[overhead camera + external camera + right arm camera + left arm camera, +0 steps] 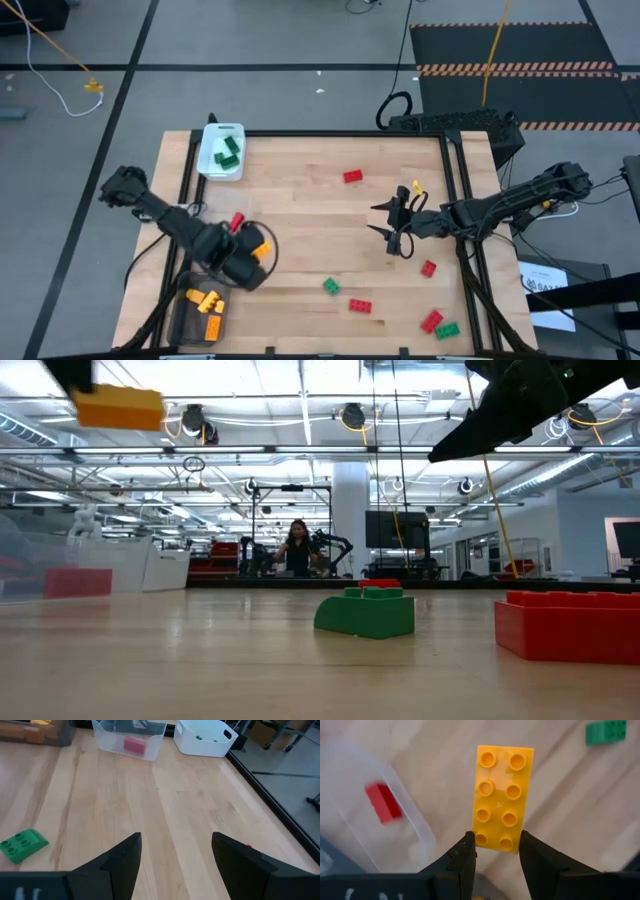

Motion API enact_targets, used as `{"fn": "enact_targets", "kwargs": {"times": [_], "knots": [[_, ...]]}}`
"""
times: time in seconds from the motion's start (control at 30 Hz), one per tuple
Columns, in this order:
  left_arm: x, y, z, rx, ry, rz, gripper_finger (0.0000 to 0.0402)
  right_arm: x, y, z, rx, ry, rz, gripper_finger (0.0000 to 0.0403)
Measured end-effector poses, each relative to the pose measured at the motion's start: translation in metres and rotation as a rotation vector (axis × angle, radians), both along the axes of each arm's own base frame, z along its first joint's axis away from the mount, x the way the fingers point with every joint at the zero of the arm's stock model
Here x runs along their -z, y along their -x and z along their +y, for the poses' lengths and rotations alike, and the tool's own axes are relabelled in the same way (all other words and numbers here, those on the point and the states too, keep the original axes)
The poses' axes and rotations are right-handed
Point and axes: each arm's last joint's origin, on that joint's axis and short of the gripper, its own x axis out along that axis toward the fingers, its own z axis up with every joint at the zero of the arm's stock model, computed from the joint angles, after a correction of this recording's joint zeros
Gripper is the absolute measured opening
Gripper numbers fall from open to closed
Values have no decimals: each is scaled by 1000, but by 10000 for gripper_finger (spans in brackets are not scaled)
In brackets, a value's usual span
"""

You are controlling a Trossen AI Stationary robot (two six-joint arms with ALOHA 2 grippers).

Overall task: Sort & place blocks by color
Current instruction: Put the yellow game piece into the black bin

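My left gripper [252,252] hovers near the table's left near corner, shut on an orange two-by-four studded brick [500,795]. The low view shows that brick [118,406] high above the table. Below it stands a clear tray [395,820] holding one red block [382,802]. My right gripper [388,222] is open above the table's right half and holds nothing. Loose blocks lie flat on the wood: red [352,176], green [330,286], red [360,306] and others near the right near corner. My left gripper pinches the orange brick between its two fingers by one short end [494,840], one finger on each long side. The brick sticks out forward past the fingertips, studs facing the wrist camera. It is lifted clear of the table and of the trays.
A white tray [222,150] with green blocks sits at the far left corner. A dark tray [200,318] with orange bricks sits at the near left corner. Dark rails [460,200] frame the table. Bare wood lies in the table's middle. A person stands far off in the room [298,548].
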Motion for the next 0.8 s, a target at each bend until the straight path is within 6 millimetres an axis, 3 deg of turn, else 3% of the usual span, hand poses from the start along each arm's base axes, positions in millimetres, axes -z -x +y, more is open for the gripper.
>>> {"fn": "enact_targets", "kwargs": {"times": [0.27, 0.8], "knots": [[6, 31, -40, -118, 73, 5, 133, 0, 0, 0, 0, 0, 1, 235], [31, 103, -90, -452, 180, 181, 133, 0, -2, -11, 3, 102, 33, 235]]}}
